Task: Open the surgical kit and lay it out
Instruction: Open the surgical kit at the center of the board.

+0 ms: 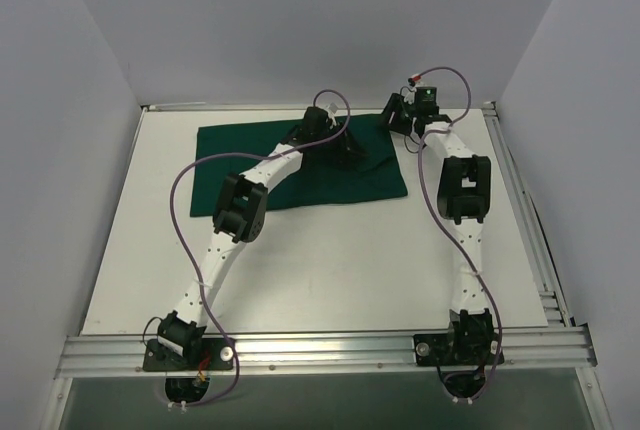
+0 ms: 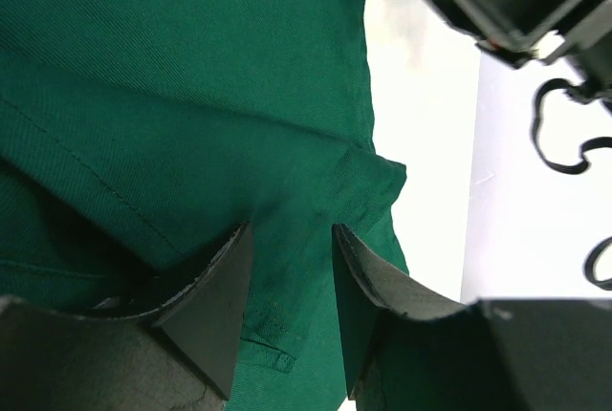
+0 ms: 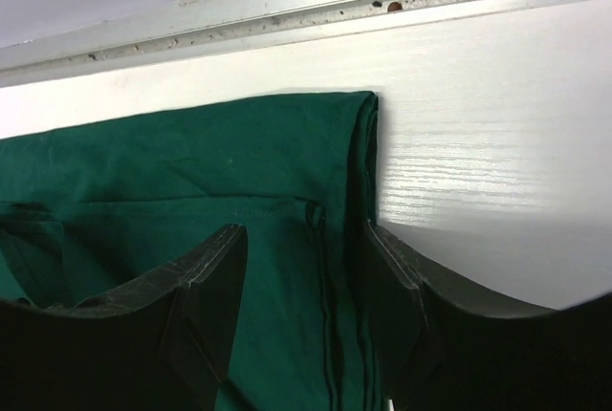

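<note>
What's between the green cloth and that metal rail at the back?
Only a narrow strip of bare white table separates the cloth from the rail. The right wrist view shows this most clearly.

You'll find the cloth wrap (image 1: pixel 350 185) lying flat on the table (image 1: pixel 330 270), toward the far side and just in front of the rail (image 1: pixel 250 106). The left gripper (image 2: pixel 292 239) is over the wrap's right part, jaws apart on either side of a fold. The right gripper (image 3: pixel 301 239) is at the wrap's far right corner, straddling its right edge. Both arm bases sit well in front of the wrap.
</note>
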